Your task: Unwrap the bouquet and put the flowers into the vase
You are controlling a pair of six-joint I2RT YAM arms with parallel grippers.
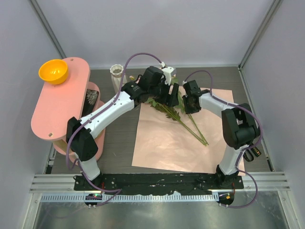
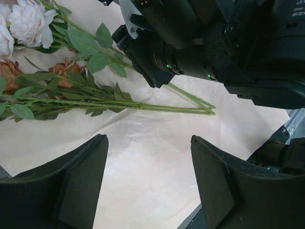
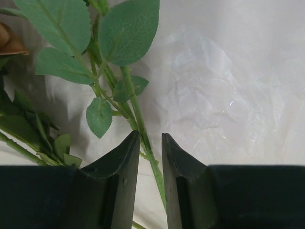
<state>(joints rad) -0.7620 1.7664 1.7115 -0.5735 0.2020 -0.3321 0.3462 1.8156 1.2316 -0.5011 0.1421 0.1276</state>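
Currently: paper sheet [image 1: 167, 148] spread flat on tabletop [image 1: 119, 143], salmon-pink. On it, flowers [image 1: 190, 125] lie loose, stems pointing near-right. Over stems, right tool [image 3: 150, 138]: fingers narrowly apart, one stem in gap, unpinched. Beside it, left tool [image 2: 147, 143]: spread wide, empty. Farther back-left, vase [image 1: 116, 74] upright on tabletop.

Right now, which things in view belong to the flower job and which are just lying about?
Part of the job: flowers, unfolded pink wrapping paper, white vase.
Just lying about: orange bowl, pink shelf stand.
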